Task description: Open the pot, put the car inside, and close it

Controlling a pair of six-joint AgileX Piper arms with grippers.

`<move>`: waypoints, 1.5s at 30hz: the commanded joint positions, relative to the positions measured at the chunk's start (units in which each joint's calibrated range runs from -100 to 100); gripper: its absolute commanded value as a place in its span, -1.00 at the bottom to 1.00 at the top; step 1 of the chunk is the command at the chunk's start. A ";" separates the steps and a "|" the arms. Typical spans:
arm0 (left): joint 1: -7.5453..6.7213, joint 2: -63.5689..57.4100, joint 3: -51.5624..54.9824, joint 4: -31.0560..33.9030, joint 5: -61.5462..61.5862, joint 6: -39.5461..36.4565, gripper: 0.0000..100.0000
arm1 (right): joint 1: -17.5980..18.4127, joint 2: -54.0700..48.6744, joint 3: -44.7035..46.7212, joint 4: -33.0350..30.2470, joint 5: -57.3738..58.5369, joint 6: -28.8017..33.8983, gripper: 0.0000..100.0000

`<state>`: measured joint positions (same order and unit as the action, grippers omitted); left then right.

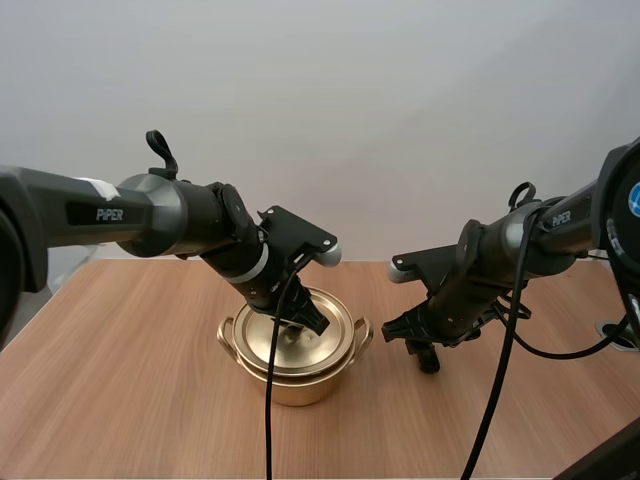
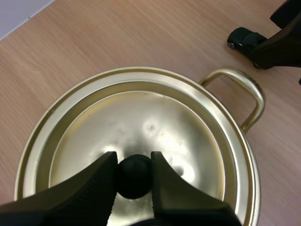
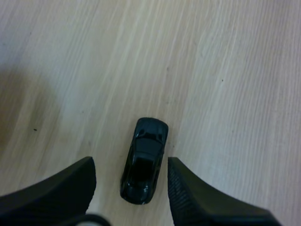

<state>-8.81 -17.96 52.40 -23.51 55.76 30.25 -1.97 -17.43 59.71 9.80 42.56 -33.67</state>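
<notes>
Two steps are staged: your left claw (image 2: pixel 133 160) pinches the knob (image 2: pixel 134 181) of the lid (image 2: pixel 141 117) on the closed pot (image 1: pixel 300 385), your right claw (image 3: pixel 130 162) gapes astride the car (image 3: pixel 143 160) on the desk (image 3: pixel 211 70), so you should lift the lid next.

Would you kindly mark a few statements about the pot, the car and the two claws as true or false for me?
1. The lid sits on the pot. True.
2. The left claw is open and touches nothing. False: it pinches the lid's black knob.
3. The car is inside the pot. False: it lies on the table.
4. The right claw is open, with one finger on each side of the car. True.
</notes>
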 commanded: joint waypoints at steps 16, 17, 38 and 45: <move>-0.03 -8.61 -3.66 0.01 0.53 -1.62 -1.00 | 0.00 3.48 -0.01 -0.88 0.33 0.84 0.54; -0.03 -9.30 -4.31 0.01 0.53 -1.87 -1.00 | 0.00 3.48 -0.01 -1.03 0.33 0.84 0.52; 0.05 -26.37 -29.03 17.13 1.94 -14.96 -1.00 | 0.00 5.32 -0.50 -1.26 2.14 1.23 -1.00; 0.05 -28.10 -35.47 17.99 6.26 -15.31 -1.00 | 0.00 3.78 -5.54 -0.64 7.44 2.42 -1.00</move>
<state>-8.81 -46.06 17.89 -5.65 61.46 15.00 -1.97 -13.33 54.79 8.90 50.12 -31.28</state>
